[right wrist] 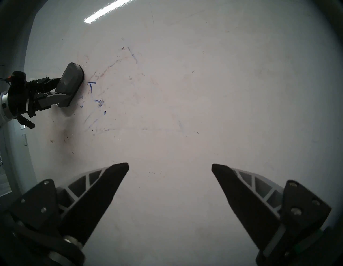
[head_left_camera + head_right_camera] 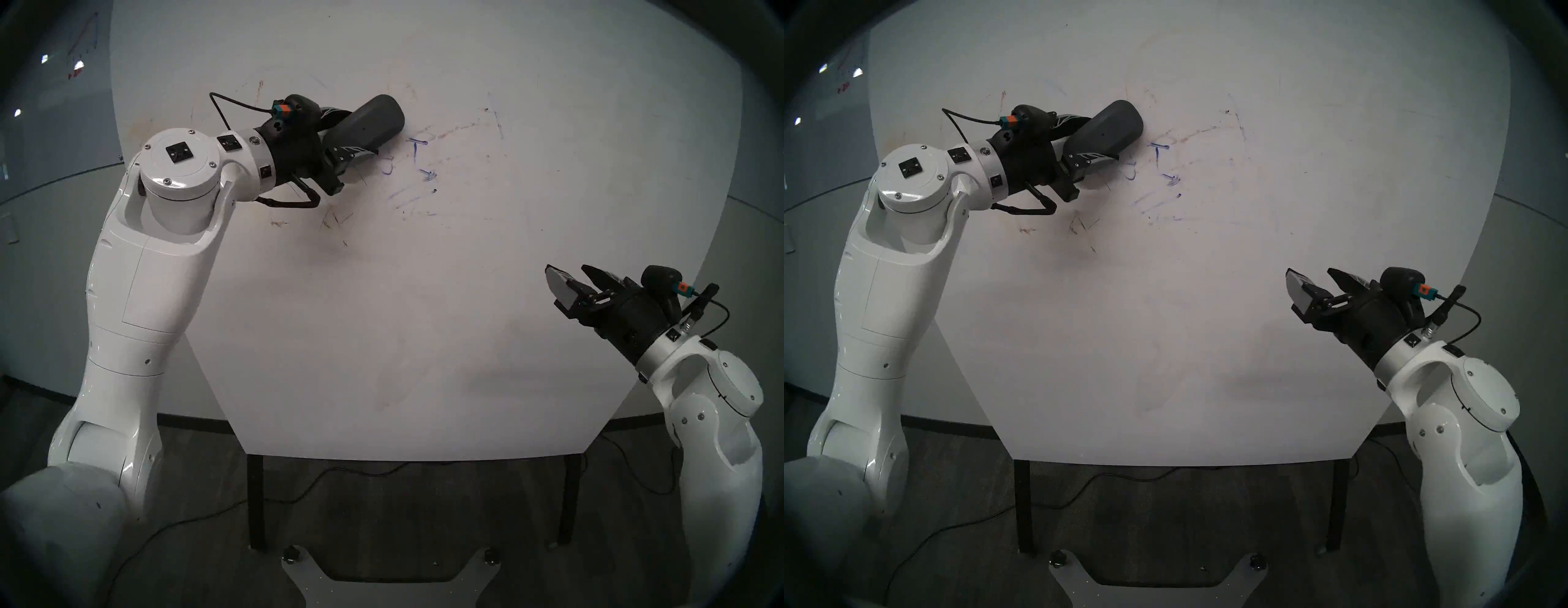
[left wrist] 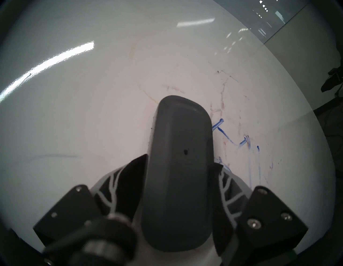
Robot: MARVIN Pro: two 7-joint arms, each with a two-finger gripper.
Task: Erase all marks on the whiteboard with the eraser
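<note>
The whiteboard (image 2: 424,318) stands upright before me, scuffed with brown smudges. My left gripper (image 2: 352,133) is shut on the dark grey eraser (image 2: 369,121), which lies against the board at the upper left. Just right of the eraser is the blue "I" mark (image 2: 420,157). A faint curl of the oval (image 2: 388,167) and smeared slanted underlines (image 2: 411,199) sit below. The left wrist view shows the eraser (image 3: 178,167) beside the "I" (image 3: 228,137). My right gripper (image 2: 570,274) is open and empty in front of the board's right side (image 1: 169,165).
A grey wall board with a red graph (image 2: 80,46) stands at the far upper left. Black stand legs (image 2: 256,501) and cables (image 2: 339,473) are below the board's bottom edge. My base plate (image 2: 390,581) is at the bottom centre.
</note>
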